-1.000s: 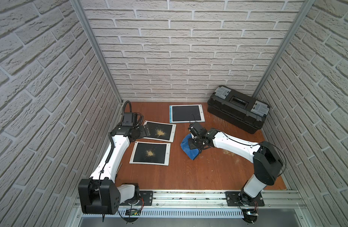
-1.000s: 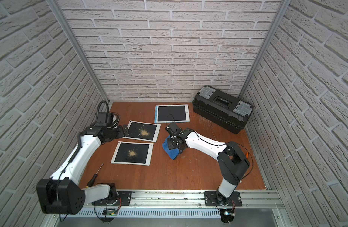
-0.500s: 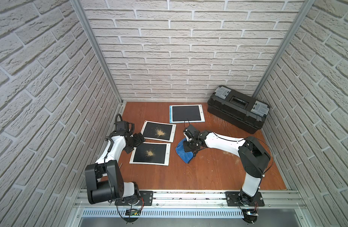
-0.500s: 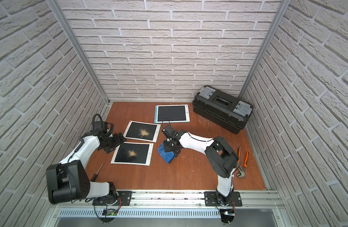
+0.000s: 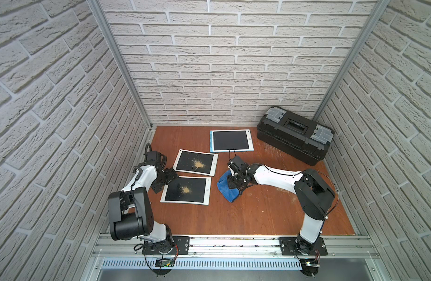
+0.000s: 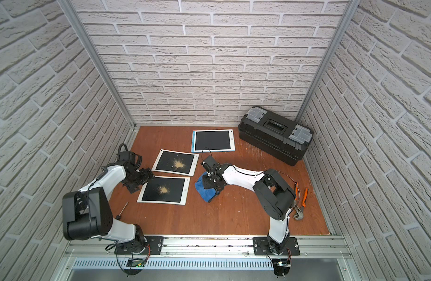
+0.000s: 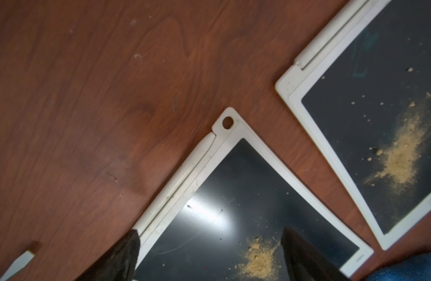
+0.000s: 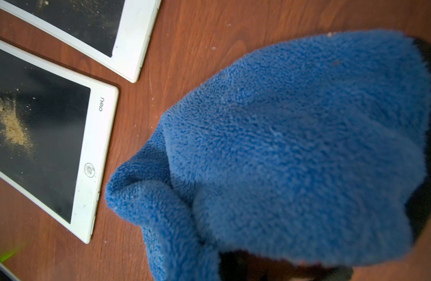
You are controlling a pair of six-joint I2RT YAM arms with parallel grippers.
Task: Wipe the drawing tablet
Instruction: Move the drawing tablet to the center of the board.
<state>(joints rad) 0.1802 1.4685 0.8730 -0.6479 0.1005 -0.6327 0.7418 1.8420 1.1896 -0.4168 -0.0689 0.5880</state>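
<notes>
Two white-framed drawing tablets lie side by side, each with tan powder on its dark screen: the near one (image 5: 192, 194) (image 6: 170, 192) (image 7: 234, 170) (image 8: 51, 133) and the farther one (image 5: 196, 162) (image 6: 175, 162) (image 7: 379, 121). A third, blue-edged tablet (image 5: 231, 140) (image 6: 213, 140) lies clean at the back. My left gripper (image 5: 164, 181) (image 6: 139, 180) (image 7: 209, 232) is open over the near tablet's left edge, nothing between its fingers. My right gripper (image 5: 235, 183) (image 6: 211, 182) is shut on a blue cloth (image 5: 225, 188) (image 6: 204, 191) (image 8: 294, 146), just right of the near tablet. The cloth hides its fingers in the right wrist view.
A black toolbox (image 5: 294, 136) (image 6: 275, 135) stands at the back right by the wall. Orange-handled pliers (image 6: 300, 202) lie at the right edge and a screwdriver (image 6: 122, 209) at the front left. Brick walls close in three sides.
My left arm has drawn back from beside the farther dusty tablet to the near tablet's left edge. The right gripper has carried the cloth leftward, closer to the tablets.
</notes>
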